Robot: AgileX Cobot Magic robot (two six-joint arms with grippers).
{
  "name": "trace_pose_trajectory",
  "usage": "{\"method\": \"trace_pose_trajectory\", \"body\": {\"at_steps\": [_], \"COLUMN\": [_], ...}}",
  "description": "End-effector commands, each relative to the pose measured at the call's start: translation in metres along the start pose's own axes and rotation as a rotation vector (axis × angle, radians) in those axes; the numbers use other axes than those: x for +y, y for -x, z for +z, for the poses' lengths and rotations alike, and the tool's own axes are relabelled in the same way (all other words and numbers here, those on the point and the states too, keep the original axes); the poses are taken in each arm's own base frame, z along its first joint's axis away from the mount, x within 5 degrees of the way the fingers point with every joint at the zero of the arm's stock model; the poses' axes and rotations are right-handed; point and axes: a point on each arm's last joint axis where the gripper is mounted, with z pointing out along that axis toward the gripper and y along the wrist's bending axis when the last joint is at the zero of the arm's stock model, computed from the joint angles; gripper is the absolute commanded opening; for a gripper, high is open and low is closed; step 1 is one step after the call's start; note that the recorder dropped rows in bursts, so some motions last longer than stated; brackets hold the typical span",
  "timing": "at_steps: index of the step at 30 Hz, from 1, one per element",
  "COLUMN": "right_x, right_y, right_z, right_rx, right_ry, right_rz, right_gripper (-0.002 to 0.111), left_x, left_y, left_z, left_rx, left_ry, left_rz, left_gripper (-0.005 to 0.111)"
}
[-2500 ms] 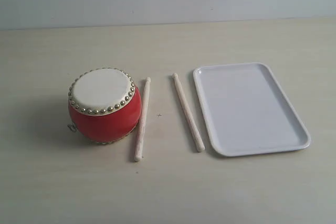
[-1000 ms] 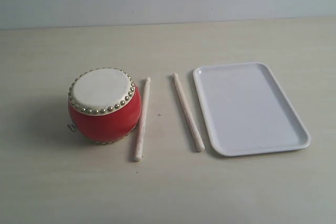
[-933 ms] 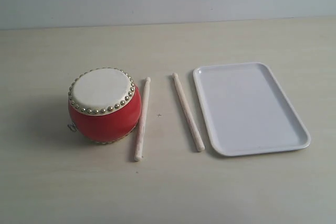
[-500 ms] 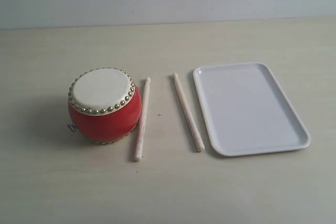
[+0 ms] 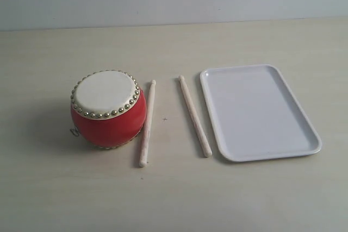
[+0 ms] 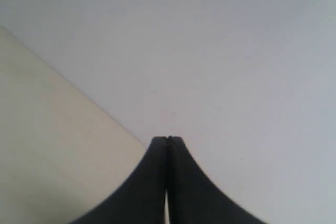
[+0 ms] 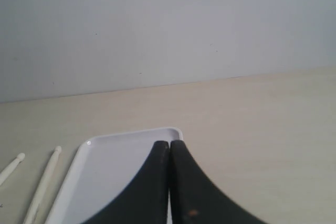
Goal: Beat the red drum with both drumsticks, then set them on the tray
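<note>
Left pincer (image 6: 167,139) is closed with its dark jaws pressed together and nothing between them; its wrist view shows only a strip of pale desk and the grey wall. The right pincer (image 7: 169,142) is likewise closed and empty, held out of the exterior view and pointing forward, not above the flat white rectangular plastic tray (image 7: 105,177). Neither arm appears in the exterior view, so both seem well apart from the work.

On the pale wood-grain desk (image 5: 174,199) the small squat glossy red drum (image 5: 109,110), with its cream skin ringed by gold studs, stands upright on the left. Both slim pale wooden drumsticks lie flat between drum and tray. The drum-side drumstick (image 5: 147,123) lies right against the drum's belly, though whether it touches I cannot tell; the tray-side drumstick (image 5: 194,116) lies just beside the tray's long edge, slightly apart from it. The tray (image 5: 260,112) holds nothing.

By my judgement the task has not properly begun; the step in hand is the first reach, before any grasp. The next move calls for each pincer to open, descend over its own stick and close across the shaft, the left one on the drum-side drumstick and the right one on the tray-side drumstick. The left grasp wants care, since the drum's body crowds that stick on one side.
</note>
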Motion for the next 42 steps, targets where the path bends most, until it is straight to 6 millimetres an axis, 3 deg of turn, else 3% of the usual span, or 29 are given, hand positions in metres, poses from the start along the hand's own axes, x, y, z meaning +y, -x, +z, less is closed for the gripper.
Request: {"method": "trace_pose_trajectory", "body": {"at_steps": [1,6,15,20,30,36,42], "right_x": [0.000,0.000,0.000,0.000,0.000,0.000,0.000], "right_y": [-0.001,-0.001,-0.001,-0.001,-0.001,-0.001,-0.001], "right_z": [0.000,0.000,0.000,0.000,0.000,0.000,0.000], "right_rx": [-0.007,-0.007,-0.007,-0.007,-0.007,-0.007,-0.007], "right_ry": [-0.002,-0.002,-0.002,-0.002,-0.002,-0.002,-0.002], "right_rz": [0.003,0.003,0.003,0.003,0.003,0.003,0.003], "right_gripper": [0.000,0.000,0.000,0.000,0.000,0.000,0.000], "left_x": [0.001,-0.003,-0.063,-0.092,-0.130,-0.142,-0.148], "left_y": [-0.002,0.000,0.043,0.061,0.090,0.101,0.095], "left_z": [0.000,-0.001,0.004,0.031,0.096,0.116,0.130], "left_rx": [0.012,0.028,0.196,0.415,0.730,0.829,0.897], "left_ry": [0.003,-0.001,-0.054,-0.044,-0.062,-0.057,-0.036], "left_rz": [-0.138,-0.225,0.151,0.350,0.586,0.637,0.743], "left_gripper": [0.000,0.000,0.000,0.000,0.000,0.000,0.000]}}
